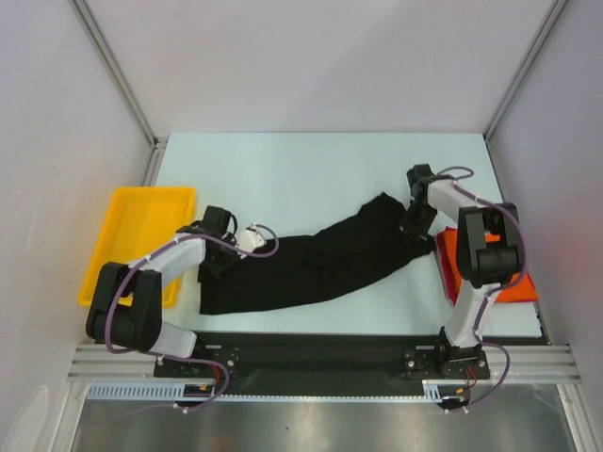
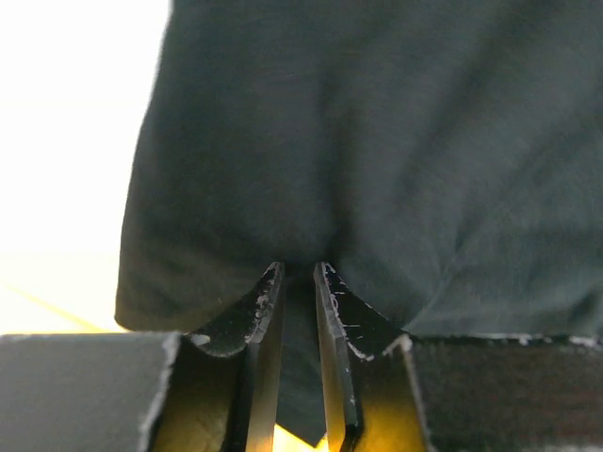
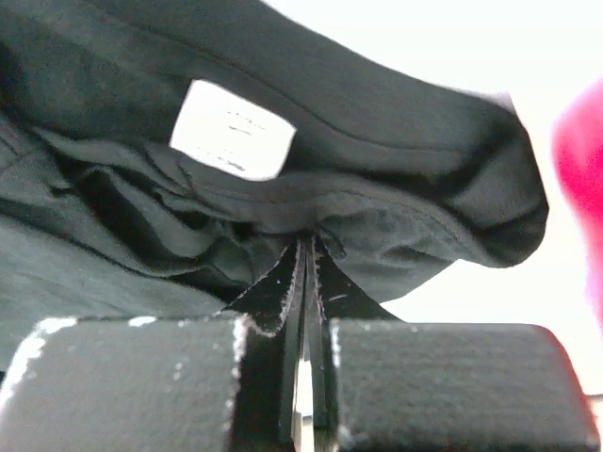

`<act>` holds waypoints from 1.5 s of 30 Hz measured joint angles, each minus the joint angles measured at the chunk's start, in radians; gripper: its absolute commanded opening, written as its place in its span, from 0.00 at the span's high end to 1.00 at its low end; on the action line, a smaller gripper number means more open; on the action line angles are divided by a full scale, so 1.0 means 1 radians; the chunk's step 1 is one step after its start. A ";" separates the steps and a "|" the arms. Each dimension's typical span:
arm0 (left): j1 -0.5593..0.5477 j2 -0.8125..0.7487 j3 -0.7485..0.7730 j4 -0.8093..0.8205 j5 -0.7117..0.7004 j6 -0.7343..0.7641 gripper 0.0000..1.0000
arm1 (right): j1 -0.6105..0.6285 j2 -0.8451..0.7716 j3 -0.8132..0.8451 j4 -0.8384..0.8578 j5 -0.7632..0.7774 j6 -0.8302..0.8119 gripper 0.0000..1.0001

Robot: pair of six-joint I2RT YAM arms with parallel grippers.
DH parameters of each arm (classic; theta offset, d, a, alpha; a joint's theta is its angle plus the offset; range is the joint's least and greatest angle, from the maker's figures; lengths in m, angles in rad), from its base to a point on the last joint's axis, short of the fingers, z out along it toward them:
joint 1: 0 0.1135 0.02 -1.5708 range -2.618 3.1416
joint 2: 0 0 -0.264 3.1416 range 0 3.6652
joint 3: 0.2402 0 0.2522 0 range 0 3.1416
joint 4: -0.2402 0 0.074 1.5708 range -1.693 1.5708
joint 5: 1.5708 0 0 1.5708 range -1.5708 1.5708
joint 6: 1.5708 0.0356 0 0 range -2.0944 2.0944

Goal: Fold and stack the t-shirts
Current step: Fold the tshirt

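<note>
A large black t-shirt lies stretched across the table between both arms. My left gripper is partly open over its left end; in the left wrist view the black cloth shows between the jaws of the gripper. My right gripper is shut on the shirt's right end near the collar; the right wrist view shows the black cloth with a white label clamped in the gripper. An orange-red t-shirt lies folded under my right arm and shows pink-red in the right wrist view.
A yellow plastic tray sits at the table's left edge, close to my left arm. Enclosure walls stand at the left, right and back of the pale table.
</note>
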 measured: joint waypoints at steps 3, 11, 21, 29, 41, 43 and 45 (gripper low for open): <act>-0.039 -0.023 -0.011 -0.053 0.023 0.011 0.72 | 0.013 0.110 0.161 0.076 0.024 -0.016 1.00; -0.222 -0.028 0.000 -0.212 0.117 -0.039 0.71 | 0.071 0.491 0.701 0.258 0.036 -0.034 1.00; -0.469 0.145 0.156 -0.337 0.179 -0.231 0.69 | 0.124 0.864 1.253 0.365 -0.025 0.047 1.00; -0.500 0.378 0.370 -0.452 0.391 -0.409 0.56 | 0.126 0.869 1.241 0.413 -0.062 0.093 1.00; -0.497 0.335 0.402 -0.545 0.647 -0.440 0.36 | 0.113 0.753 1.092 0.441 -0.113 0.069 0.69; -0.458 0.286 0.406 -0.556 0.650 -0.433 0.36 | 0.105 0.686 1.032 0.437 -0.115 0.069 0.66; -0.406 0.217 0.412 -0.560 0.660 -0.429 0.36 | 0.087 0.595 0.957 0.446 -0.116 0.070 0.65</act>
